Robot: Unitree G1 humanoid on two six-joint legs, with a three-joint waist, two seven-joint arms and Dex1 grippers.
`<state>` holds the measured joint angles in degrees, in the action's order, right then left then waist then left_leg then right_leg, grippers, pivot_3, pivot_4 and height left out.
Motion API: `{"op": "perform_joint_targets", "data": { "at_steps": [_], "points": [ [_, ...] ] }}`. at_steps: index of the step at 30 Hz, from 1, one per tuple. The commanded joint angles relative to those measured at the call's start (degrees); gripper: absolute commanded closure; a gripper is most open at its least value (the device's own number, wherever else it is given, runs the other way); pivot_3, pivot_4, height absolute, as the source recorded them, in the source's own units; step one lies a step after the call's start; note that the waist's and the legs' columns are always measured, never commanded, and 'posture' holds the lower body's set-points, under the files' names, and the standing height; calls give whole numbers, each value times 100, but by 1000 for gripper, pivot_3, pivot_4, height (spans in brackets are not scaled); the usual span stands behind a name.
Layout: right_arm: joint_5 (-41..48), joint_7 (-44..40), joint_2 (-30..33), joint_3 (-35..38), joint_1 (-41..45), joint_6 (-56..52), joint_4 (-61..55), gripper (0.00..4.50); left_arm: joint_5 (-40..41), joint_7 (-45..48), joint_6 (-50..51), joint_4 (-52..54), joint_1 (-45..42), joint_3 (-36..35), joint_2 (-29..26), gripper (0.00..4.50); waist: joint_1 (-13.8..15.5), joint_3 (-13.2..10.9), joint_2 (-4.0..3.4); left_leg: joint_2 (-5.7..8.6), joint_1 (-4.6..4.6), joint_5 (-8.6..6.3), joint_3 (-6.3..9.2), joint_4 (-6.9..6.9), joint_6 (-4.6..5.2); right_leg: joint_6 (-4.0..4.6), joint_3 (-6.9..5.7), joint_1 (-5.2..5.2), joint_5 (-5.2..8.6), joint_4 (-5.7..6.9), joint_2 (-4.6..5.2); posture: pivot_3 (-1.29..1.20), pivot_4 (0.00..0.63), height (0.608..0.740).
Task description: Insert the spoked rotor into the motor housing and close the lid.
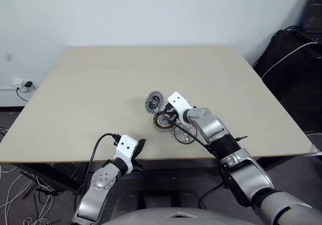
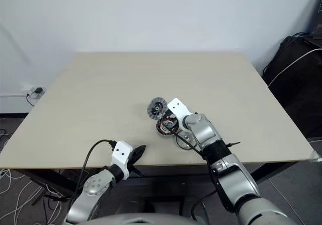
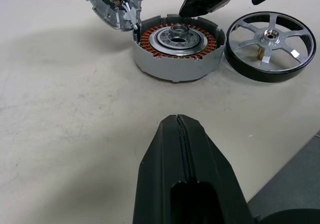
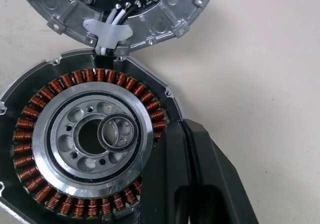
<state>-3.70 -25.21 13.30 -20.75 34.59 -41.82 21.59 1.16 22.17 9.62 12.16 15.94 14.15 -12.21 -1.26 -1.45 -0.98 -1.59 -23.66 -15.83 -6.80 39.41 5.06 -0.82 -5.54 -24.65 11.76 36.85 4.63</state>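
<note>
A: Judging the spoked rotor (image 3: 270, 44): rigid metal, likely hefty and slick, lying on the bench (image 1: 100, 84) just beside the motor housing (image 3: 177, 46). Pinch its rim or a spoke.

B: The claws?

A: Right claw (image 4: 186, 129) pressed together over the windings; left claw (image 3: 177, 129) pressed together, holding nothing. The hinged lid (image 4: 120, 8) is cut off.

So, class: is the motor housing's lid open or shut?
Open. The lid stands tilted up behind the motor housing, whose copper windings lie exposed.

Beige table (image 1: 100, 84) carries motor housing (image 3: 177, 48), lid (image 3: 112, 3), spoked rotor (image 3: 271, 44).
</note>
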Motion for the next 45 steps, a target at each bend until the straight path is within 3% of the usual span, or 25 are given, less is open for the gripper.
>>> {"op": "perform_joint_targets", "data": {
  "at_steps": [1, 10, 23, 45],
  "points": [
    [-13, -154, 18, 12, -60, -30, -305, 4475, 54, 37, -24, 167, -99, 30, 5, 4500, 0, 0, 0, 0, 0, 0, 0, 0, 0, 0, 0, 0, 0, 0, 0, 0, 0, 740],
    [-25, -411, 50, -3, -229, -71, -536, 4475, 68, 93, 36, 138, -96, 28, -9, 4500, -7, 0, -1, -1, 1, 0, 1, -2, 0, 0, 0, 0, 1, 0, -1, 0, 0, 740],
    [-27, 19, -194, 308, -217, 202, -383, 4475, 92, 151, 96, 149, -88, 56, 17, 4500, -17, -1, -2, -1, 1, 3, 0, -13, -5, 3, 0, -5, 3, -2, -1, 0, 0, 740],
    [17, -457, -88, 193, -353, 150, -556, 4475, 96, 171, 131, 141, -85, 46, 27, 4500, -14, -2, -3, -1, 2, 3, 1, -14, -5, 3, 0, -4, 3, -3, -1, 0, 0, 740]
  ]
}}
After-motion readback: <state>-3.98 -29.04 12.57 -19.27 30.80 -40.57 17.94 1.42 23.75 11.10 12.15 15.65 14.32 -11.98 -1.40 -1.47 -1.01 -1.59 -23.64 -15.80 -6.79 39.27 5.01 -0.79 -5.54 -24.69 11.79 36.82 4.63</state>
